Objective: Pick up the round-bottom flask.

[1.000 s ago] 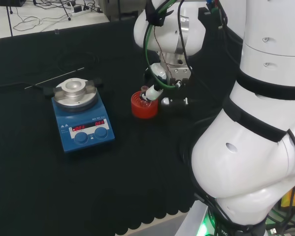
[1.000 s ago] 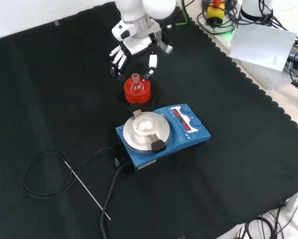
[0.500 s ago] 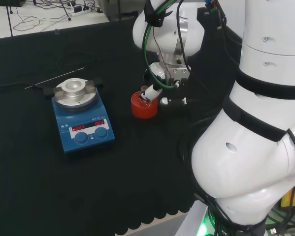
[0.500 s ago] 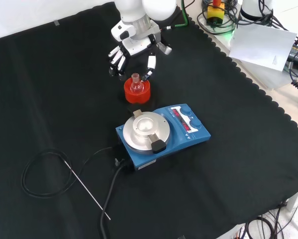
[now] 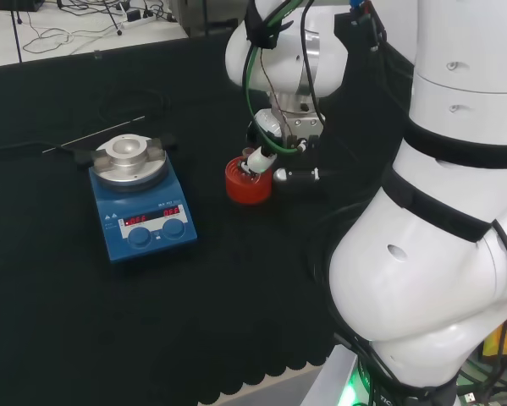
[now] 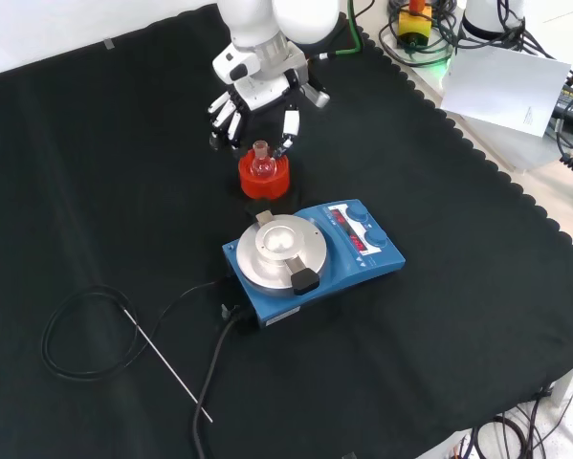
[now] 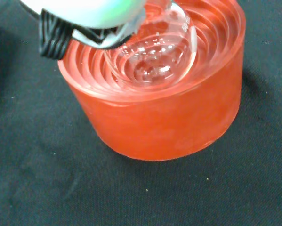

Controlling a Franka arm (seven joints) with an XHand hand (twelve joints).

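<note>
Round-bottom flask (image 7: 155, 59) neck behind robot hand (image 7: 84, 19)

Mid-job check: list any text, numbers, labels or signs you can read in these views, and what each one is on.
Nothing can be read with confidence.
Blue stirrer: two red number displays and a line of white print on its front panel, too small to read.
Round-bottom flask: a white printed mark on the glass near the neck, blurred and partly cut off.
Sheet of paper: one small dark mark, too small to read.

No text or label can be read.
</note>
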